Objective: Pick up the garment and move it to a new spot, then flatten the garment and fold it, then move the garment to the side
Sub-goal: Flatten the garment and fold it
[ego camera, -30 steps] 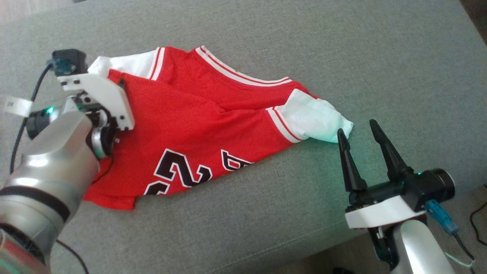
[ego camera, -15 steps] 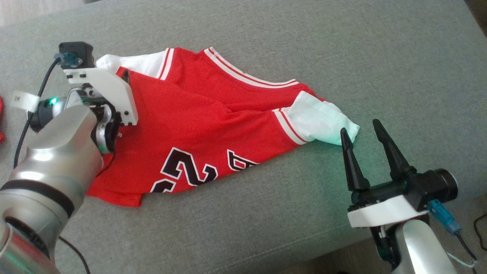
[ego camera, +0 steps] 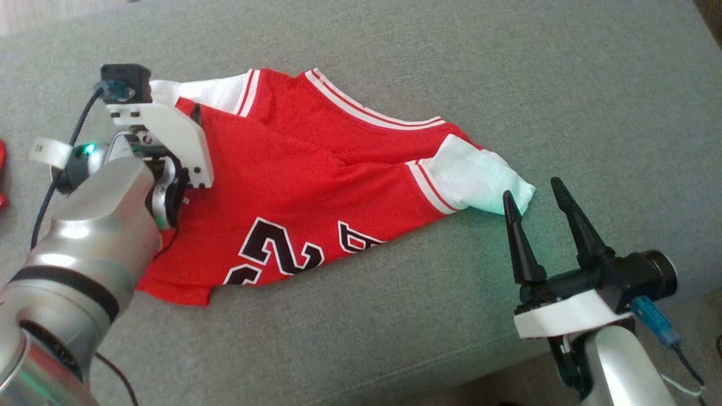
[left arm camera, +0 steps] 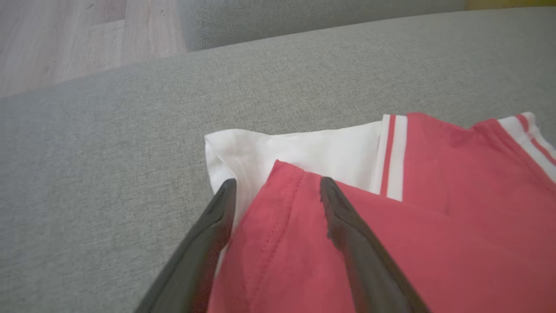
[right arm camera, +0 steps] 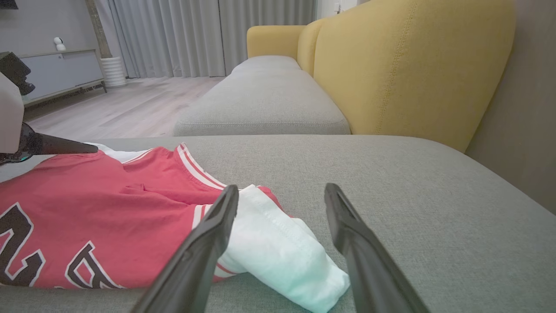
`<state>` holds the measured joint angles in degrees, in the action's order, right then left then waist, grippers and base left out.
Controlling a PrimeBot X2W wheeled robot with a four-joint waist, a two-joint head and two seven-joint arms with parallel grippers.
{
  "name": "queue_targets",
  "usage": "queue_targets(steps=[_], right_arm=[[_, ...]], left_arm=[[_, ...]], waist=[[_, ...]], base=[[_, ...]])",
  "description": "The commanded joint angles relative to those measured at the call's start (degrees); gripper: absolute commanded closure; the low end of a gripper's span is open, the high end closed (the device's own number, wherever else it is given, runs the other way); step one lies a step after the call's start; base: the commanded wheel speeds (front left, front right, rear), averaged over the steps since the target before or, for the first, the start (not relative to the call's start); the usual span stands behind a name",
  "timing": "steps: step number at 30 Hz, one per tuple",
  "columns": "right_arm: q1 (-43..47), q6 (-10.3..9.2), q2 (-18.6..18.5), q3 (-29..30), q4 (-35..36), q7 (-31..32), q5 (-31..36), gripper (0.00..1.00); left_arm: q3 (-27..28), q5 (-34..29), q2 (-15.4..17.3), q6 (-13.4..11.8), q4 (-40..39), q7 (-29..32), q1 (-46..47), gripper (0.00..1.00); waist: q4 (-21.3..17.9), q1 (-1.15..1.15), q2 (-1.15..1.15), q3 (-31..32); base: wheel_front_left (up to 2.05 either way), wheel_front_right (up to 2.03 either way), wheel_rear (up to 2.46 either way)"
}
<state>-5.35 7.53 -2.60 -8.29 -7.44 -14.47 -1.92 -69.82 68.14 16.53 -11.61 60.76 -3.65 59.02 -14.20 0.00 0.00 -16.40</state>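
The jersey (ego camera: pixel 293 186), red with white sleeves, lies rumpled across the centre-left of the head view on the grey cushion (ego camera: pixel 536 73). At its upper-left corner the left gripper (left arm camera: pixel 278 188) hovers over the cloth, jaws spread wide, gripping nothing. At the right of the frame the right gripper (ego camera: pixel 532 189), equally wide and empty, sits just beside the tip of the white sleeve (ego camera: pixel 479 180).
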Motion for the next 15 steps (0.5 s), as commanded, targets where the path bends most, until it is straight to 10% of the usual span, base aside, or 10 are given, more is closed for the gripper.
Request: queue_targets(steps=[1, 15], right_arm=[[-1.04, -0.04, -0.28, -1.11, 1.48, -0.53, 0.25, 0.00], [-1.20, -0.04, -0.28, -1.58, 1.31, -0.53, 0.20, 0.00]], left_arm=[[1.31, -0.38, 1.76, -0.41, -0.21, -0.79, 3.89, 0.00], [1.32, 0.93, 1.28, 1.57, 1.28, 1.91, 2.52, 0.00]], waist=[[-0.05, 0.00, 0.00, 0.11], [-0.78, 0.00, 0.00, -0.03]], base=[[0.00, 0.00, 0.00], [0.00, 0.00, 0.00]])
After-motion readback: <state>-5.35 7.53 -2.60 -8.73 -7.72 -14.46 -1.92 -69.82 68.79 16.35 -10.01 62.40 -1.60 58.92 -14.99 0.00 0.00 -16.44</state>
